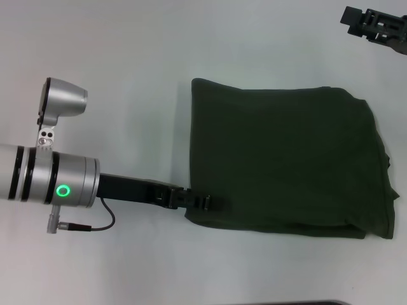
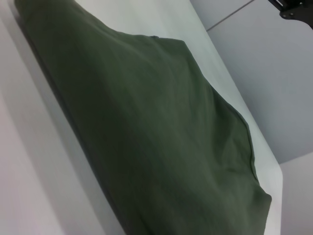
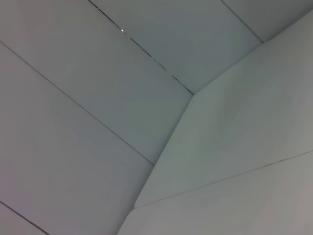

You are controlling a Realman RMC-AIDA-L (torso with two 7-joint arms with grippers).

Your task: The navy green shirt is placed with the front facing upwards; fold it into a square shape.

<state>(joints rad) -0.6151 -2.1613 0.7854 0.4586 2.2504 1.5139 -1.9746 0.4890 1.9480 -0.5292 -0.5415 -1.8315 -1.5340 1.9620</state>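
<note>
I see one navy green shirt (image 1: 286, 162) folded into a rough square, plain olive side up, lying right of the middle of the white worktop (image 1: 127, 51). My left gripper (image 1: 206, 202) sits at its near left corner; I cannot tell how its fingers stand. My right gripper (image 1: 375, 27) is parked at the far right corner, fingers unreadable.

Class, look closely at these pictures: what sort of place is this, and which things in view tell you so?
Probably a robot test bench or lab, not a home. A bare white table holds only one folded green shirt. The left tool sits at the shirt's near corner, the right tool hangs off to the far right, and plain panelled walls surround it.
</note>
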